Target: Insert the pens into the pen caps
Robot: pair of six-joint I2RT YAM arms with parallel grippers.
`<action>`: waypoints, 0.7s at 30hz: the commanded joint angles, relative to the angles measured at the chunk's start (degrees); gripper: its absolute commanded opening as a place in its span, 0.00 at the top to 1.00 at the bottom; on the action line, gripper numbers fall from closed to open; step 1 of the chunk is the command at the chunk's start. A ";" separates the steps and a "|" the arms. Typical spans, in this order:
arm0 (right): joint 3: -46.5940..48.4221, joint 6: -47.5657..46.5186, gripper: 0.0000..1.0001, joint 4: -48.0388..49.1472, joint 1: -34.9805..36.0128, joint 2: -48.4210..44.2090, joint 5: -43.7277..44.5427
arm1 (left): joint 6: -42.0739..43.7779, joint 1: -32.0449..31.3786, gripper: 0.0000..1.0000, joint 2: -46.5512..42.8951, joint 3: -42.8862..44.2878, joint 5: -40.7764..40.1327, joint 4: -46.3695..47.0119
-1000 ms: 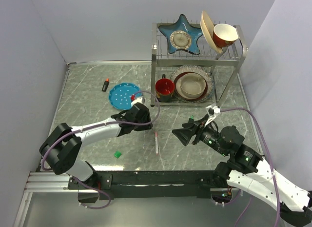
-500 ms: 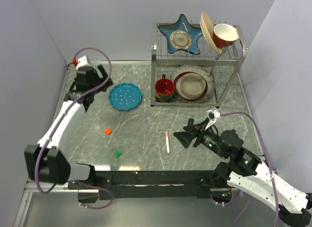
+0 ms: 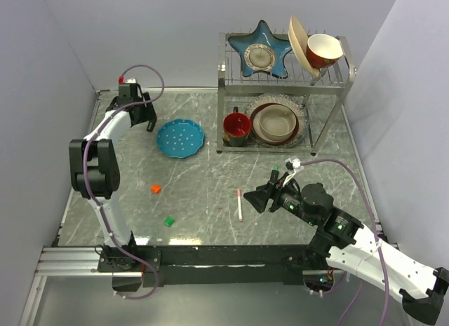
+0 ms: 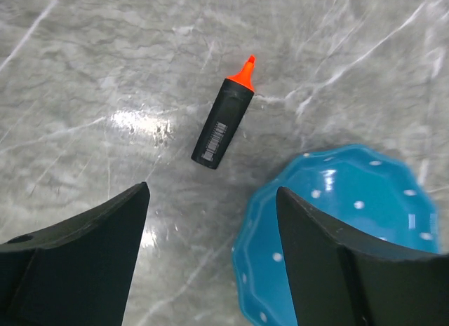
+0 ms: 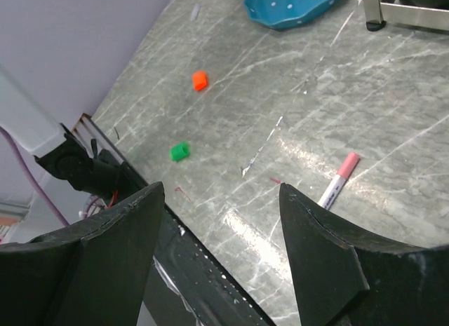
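Left gripper (image 4: pixel 210 200) held with fingers spread above orange-tipped black marker (image 4: pixel 224 124) just beside blue plate (image 4: pixel 365 200), right gripper (image 5: pixel 221 193) parted, well apart from the plate

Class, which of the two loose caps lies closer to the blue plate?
The orange cap; the green cap lies farther from the plate.

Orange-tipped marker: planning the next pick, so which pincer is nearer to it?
Left. The left pincer hovers over the orange-tipped marker beside the blue plate; the right pincer is far off at the near right, by the white pen.
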 commanded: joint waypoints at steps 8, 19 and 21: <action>0.99 -1.67 0.27 3.21 0.06 0.65 -0.16 | 10.72 -0.25 0.37 14.20 12.70 2.98 0.18; 0.81 -1.40 0.28 4.18 0.06 0.82 0.10 | 12.74 -0.25 0.41 22.65 21.76 3.16 -3.24; 0.99 -1.31 0.28 4.00 0.06 0.73 0.19 | 12.83 -0.25 0.44 24.15 23.51 3.43 -4.03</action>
